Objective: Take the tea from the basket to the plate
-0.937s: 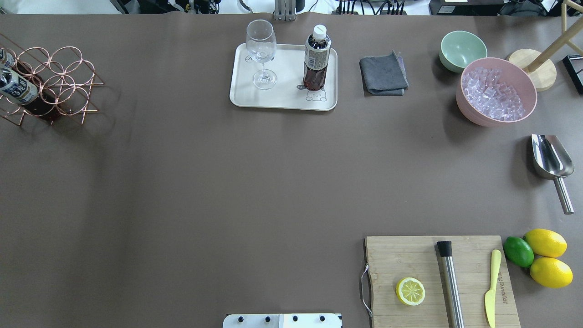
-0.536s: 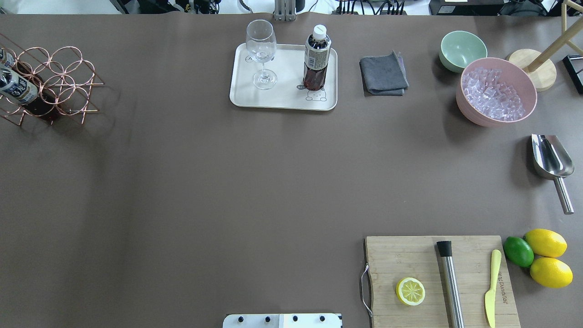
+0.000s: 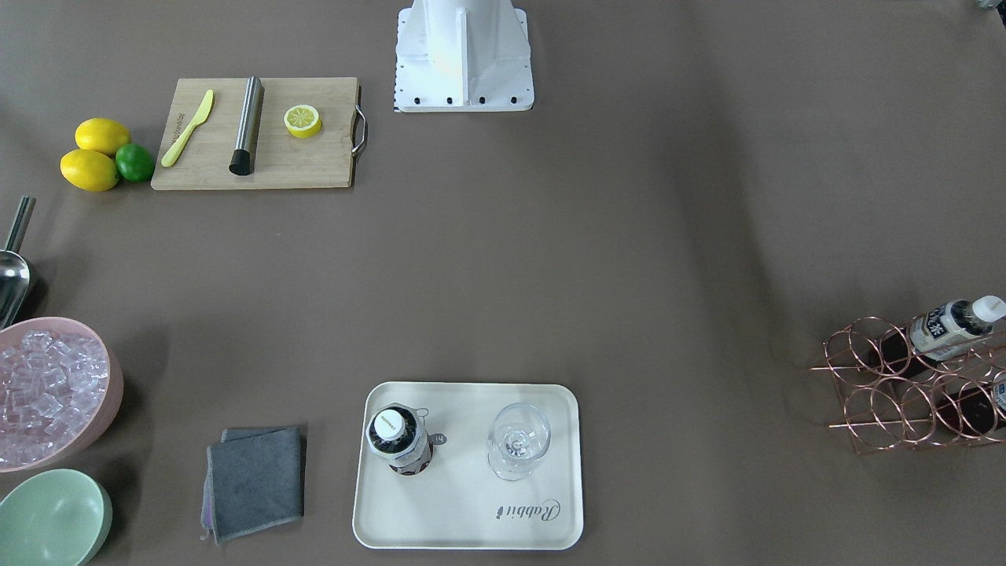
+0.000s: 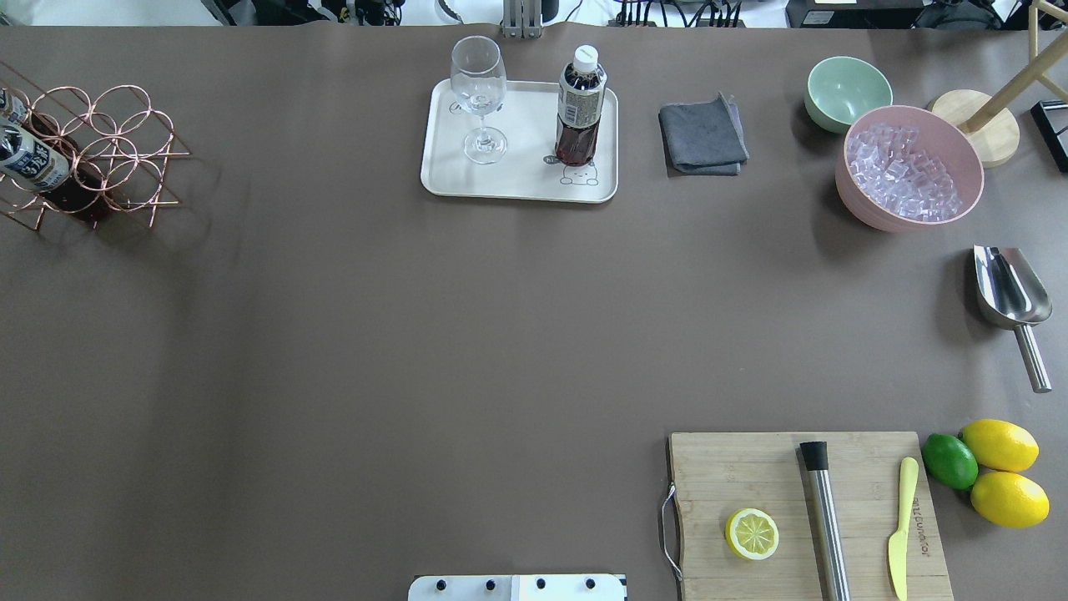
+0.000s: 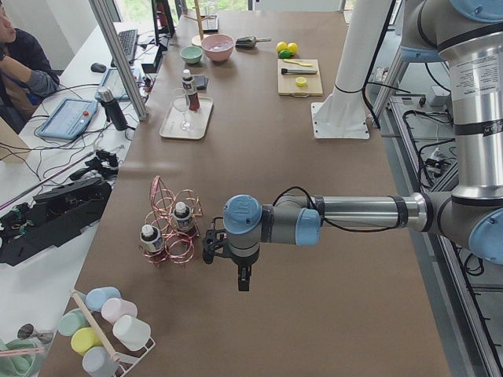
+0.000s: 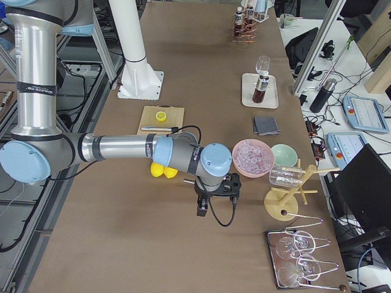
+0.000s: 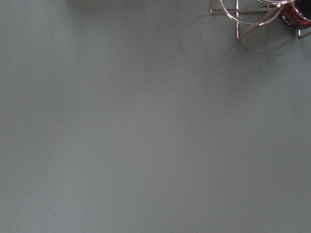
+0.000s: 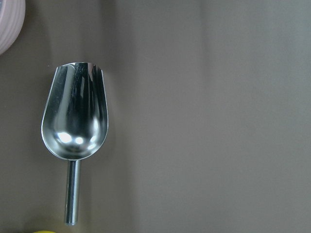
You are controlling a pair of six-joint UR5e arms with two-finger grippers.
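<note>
Tea bottle (image 4: 581, 108): upright on the cream tray (image 4: 517, 179), white cap up, base just beside the small bear drawing. Shares the tray with a stemmed glass (image 4: 479, 96), near but not touching, a gap that guards against a knock. Standing rather than lying, so no risk of rolling off the shallow rim. Nothing gripping or touching it. Judged from that, delivery complete and no further move called for.

Copper wire basket (image 4: 117, 142): well apart from the tray, at the left end of the counter (image 4: 417, 334). Two more bottles (image 4: 33, 163) standing upright in its ring cells, held up by the wire. Dark drink inside, likely the same tea, though labels too small to read.

Left fingers (image 5: 211, 245): well above bare counter just beside the basket. Visible only from the side camera, so no telling whether open or closed. From the left wrist view, only brown counter and a corner of the wire frame.

Right fingers (image 6: 201, 196): at the opposite end of the counter, hanging above the steel ice scoop (image 8: 75, 121). Again seen only from the side, so state impossible to tell.
</note>
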